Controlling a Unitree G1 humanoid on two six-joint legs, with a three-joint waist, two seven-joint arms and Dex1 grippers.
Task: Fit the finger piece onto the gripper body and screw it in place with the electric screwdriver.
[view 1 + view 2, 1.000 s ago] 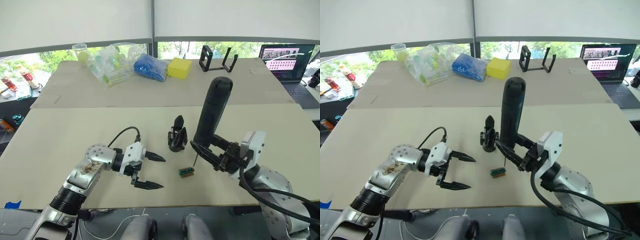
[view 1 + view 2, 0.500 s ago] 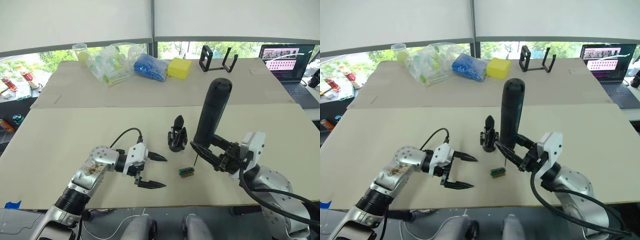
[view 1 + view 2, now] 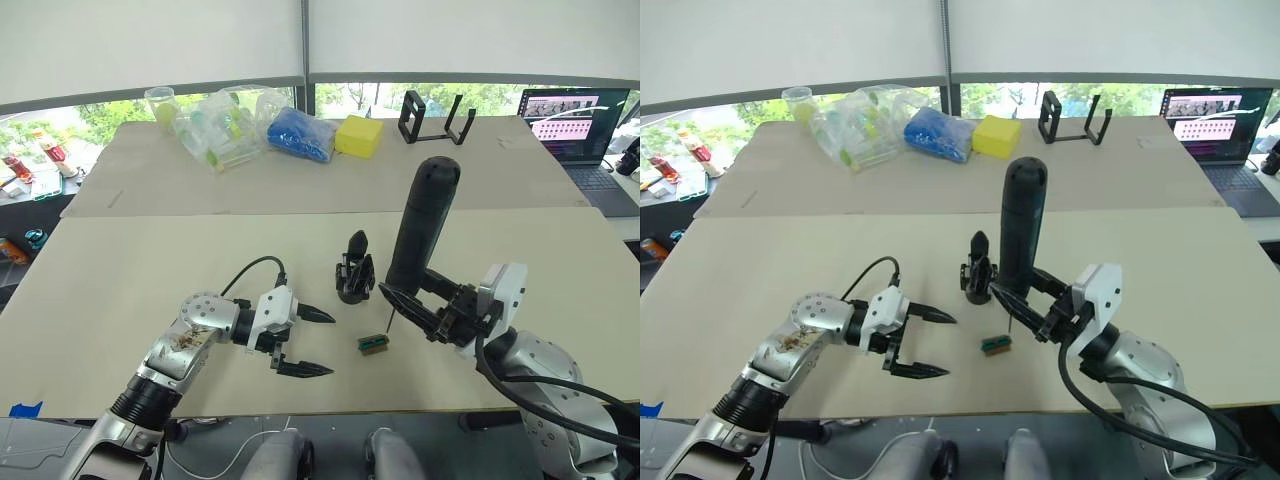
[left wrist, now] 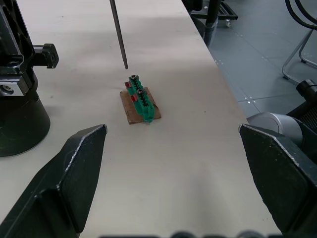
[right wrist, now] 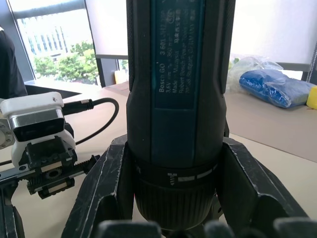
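Left gripper (image 3: 303, 341) has edged closer to the green-and-brown block (image 3: 373, 344), fingers spread, empty; right gripper (image 3: 413, 310) keeps clamping the electric screwdriver (image 3: 423, 225) upright beside the gripper body (image 3: 353, 268); finger piece already on the body.

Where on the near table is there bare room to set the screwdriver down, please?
Bare patches lie left of the left gripper and right of the right gripper. It is crowded between them, around the gripper body and the green block under the electric screwdriver.
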